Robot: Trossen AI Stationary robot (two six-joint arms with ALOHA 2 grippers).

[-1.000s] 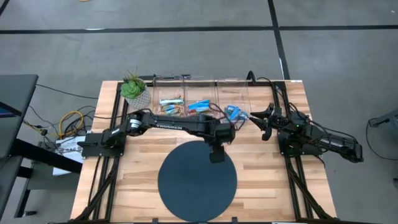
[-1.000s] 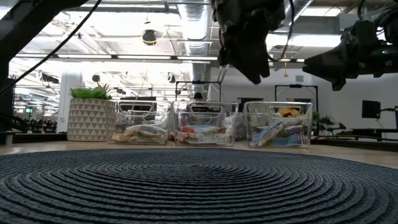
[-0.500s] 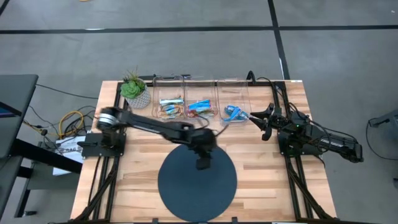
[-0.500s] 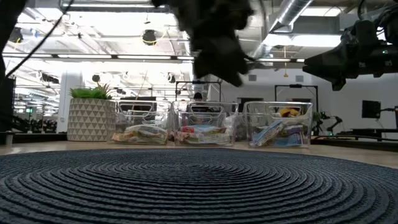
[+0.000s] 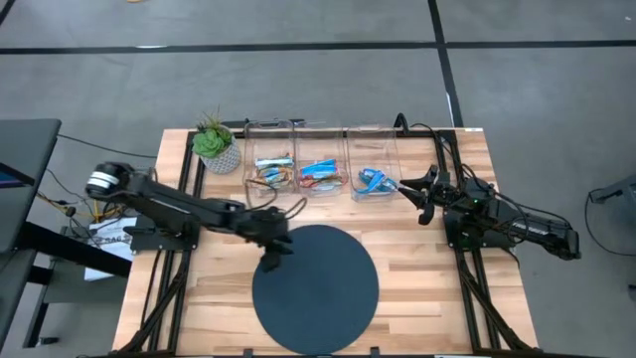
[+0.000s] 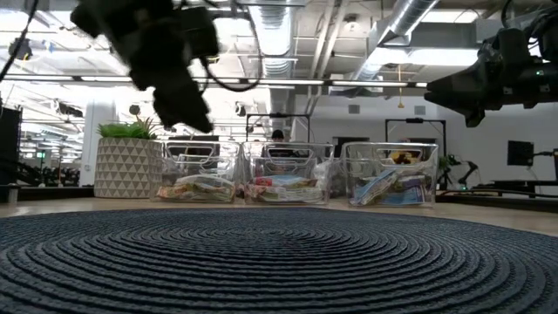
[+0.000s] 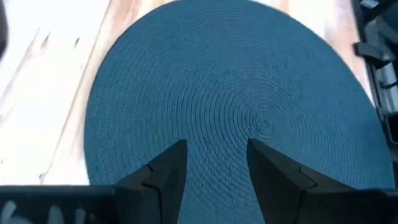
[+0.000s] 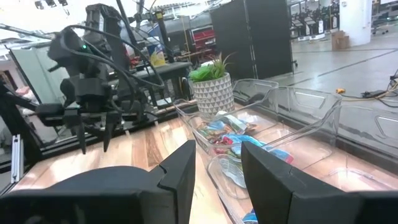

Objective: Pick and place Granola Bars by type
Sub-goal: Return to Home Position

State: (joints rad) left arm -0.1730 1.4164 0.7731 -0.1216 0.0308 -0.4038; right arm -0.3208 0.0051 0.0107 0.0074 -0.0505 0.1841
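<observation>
The granola bars lie in three clear bins at the table's far side. The left bin (image 5: 272,171) holds multicoloured bars, the middle bin (image 5: 320,172) bright blue ones, and the right bin (image 5: 371,179) silvery light blue ones. They also show in the low view (image 6: 288,187). My left gripper (image 5: 271,259) hangs open and empty over the left edge of the round dark blue mat (image 5: 318,288), and its wrist view shows its fingers (image 7: 216,155) apart above the mat. My right gripper (image 5: 409,189) is open and empty beside the right bin, its fingers (image 8: 217,162) apart.
A potted plant (image 5: 214,144) stands at the far left, beside the left bin. The mat (image 6: 279,262) covers the table's near middle. Bare wood lies to the left and right of the mat. Cables lie beyond the table's left edge.
My left gripper has swung toward the table's left edge, from over the mat's far middle near the bins to over the mat's left edge, as its arm drew back toward its base. My right arm has kept still.
</observation>
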